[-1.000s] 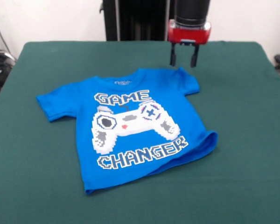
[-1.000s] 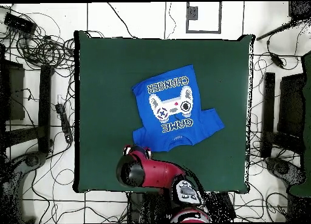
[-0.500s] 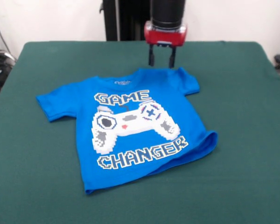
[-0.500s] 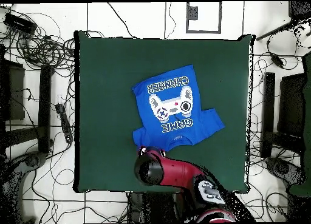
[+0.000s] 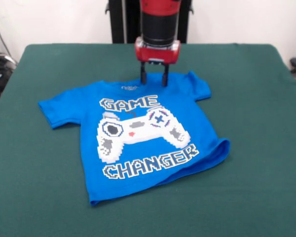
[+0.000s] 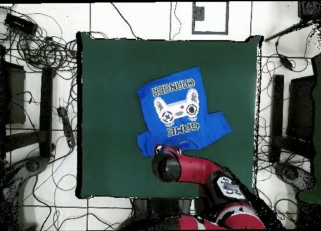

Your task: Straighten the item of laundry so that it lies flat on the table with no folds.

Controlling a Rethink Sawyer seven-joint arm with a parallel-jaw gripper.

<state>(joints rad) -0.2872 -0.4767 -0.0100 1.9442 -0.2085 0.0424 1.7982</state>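
The bright blue T-shirt lies print side up on the dark green table. Its white controller and "GAME CHANGER" print show. The hem corner at the front view's right is rolled into a fold, and the right sleeve looks bunched. My gripper is open and empty, hanging over the shirt's shoulder just right of the collar. In the overhead view the shirt lies mid-table and my arm's end covers its near edge.
The robot's pedestal stands behind the table's far edge. Cables and equipment lie on the floor round the table in the overhead view. Bare green cloth lies on all sides of the shirt.
My gripper has moved left in the front view and nearer the shirt, from behind the right sleeve to over the shoulder by the collar. The shirt has not moved.
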